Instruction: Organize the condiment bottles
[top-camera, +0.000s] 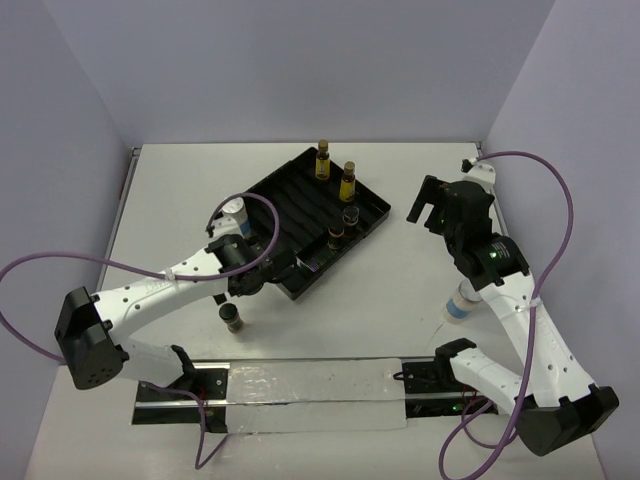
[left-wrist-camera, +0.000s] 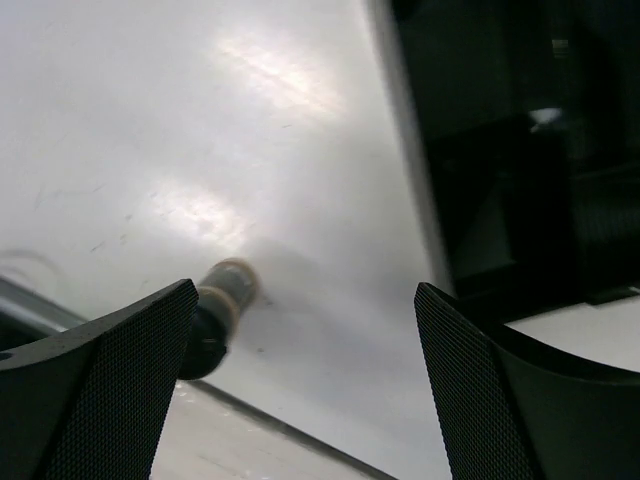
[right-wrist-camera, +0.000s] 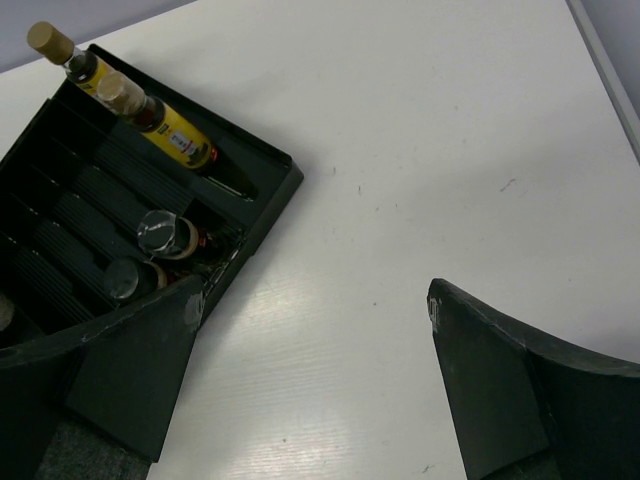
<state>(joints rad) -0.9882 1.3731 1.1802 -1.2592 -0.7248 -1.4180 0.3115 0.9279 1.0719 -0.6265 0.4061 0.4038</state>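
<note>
Two amber-yellow bottles (top-camera: 322, 160) (top-camera: 347, 182) stand at the far edge of the black ridged tray (top-camera: 290, 195). Two short dark bottles (top-camera: 351, 216) (top-camera: 336, 234) stand in its right end. A third short dark bottle (top-camera: 232, 318) stands on the table in front of the tray. One white-lidded bottle (top-camera: 234, 212) is in the left corner of the tray, another (top-camera: 460, 303) stands behind my right arm. My left gripper (top-camera: 255, 283) is open and empty over the table by the tray's near edge; its wrist view shows the dark bottle (left-wrist-camera: 215, 315) beside the left finger. My right gripper (top-camera: 427, 207) is open and empty, right of the tray.
The right wrist view shows the tray corner (right-wrist-camera: 270, 190) with the amber bottles (right-wrist-camera: 175, 135) and dark bottles (right-wrist-camera: 165, 235), then bare white table. A clear-covered strip (top-camera: 310, 385) runs along the near edge. Walls close in the table at the back and sides.
</note>
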